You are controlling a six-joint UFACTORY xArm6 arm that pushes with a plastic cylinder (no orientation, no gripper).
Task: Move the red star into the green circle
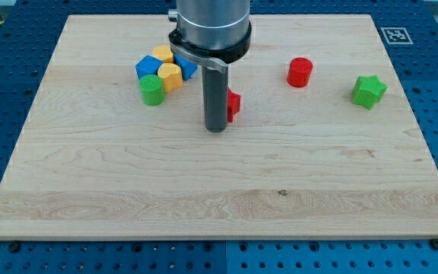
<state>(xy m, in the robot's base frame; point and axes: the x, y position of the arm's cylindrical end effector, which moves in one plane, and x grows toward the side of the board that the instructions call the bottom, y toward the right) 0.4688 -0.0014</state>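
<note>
The red star [234,104] lies near the board's middle, mostly hidden behind my rod. My tip [216,129] rests on the board just left of and slightly below the star, touching or nearly touching it. The green circle [152,90] is a short green cylinder at the lower left of a cluster of blocks, to the view's left of my tip.
The cluster holds a blue block [147,68], two yellow blocks [163,55] [170,77] and another blue block [186,67] partly behind my rod. A red cylinder [299,72] and a green star [368,91] lie to the right. The wooden board [219,198] sits on a blue perforated table.
</note>
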